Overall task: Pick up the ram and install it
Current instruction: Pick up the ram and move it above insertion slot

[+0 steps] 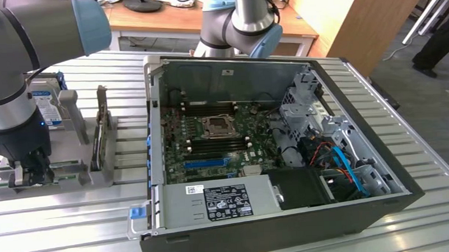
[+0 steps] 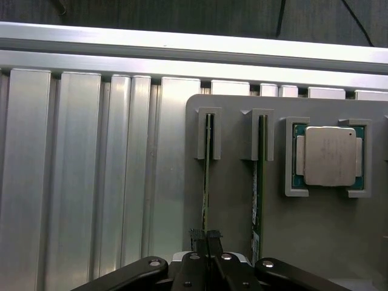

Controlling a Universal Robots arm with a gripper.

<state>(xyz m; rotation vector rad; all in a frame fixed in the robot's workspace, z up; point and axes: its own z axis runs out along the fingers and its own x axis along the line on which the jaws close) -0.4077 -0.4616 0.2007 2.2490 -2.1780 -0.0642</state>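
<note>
In the exterior view's near left, the claw (image 1: 31, 169) sits on the grey holder (image 1: 80, 177), pinched narrow on the ram (image 2: 207, 176), which stands on edge in its slot. Just beside it there's a 2nd green stick (image 2: 260, 170), then the square processor (image 2: 330, 156). To the exterior view's right is the open computer case (image 1: 288, 241) with the motherboard (image 1: 255, 130) inside. Far back stands a wooden desk (image 1: 176, 18).

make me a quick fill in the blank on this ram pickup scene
The gripper is ___ on the ram.
The ram stands in the grey holder, not inside but ___ the computer case.
The holder carries ___ thin sticks beside the processor chip.
Missing: shut; outside; two.
</note>
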